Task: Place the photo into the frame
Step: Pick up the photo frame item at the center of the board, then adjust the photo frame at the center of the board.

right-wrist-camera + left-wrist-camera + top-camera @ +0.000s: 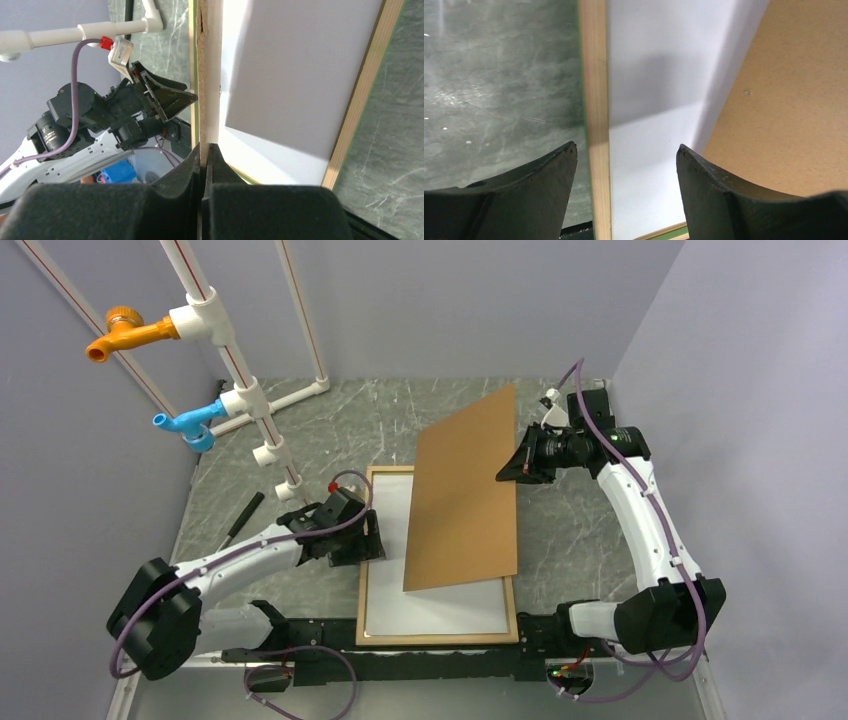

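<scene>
The right gripper is pinching the edge of the flat brown backing board, with its fingers pressed tight on it. The board is tipped up, and its near end sits low over the white paper back of the photo. The photo lies white side up inside the big thin pale wooden frame on the grey marble table. The left gripper is spread wide over the frame's left rail and holds nothing. I think the board should go down slowly and straight. Then it can drop inside the rails without pushing the photo crooked.
</scene>
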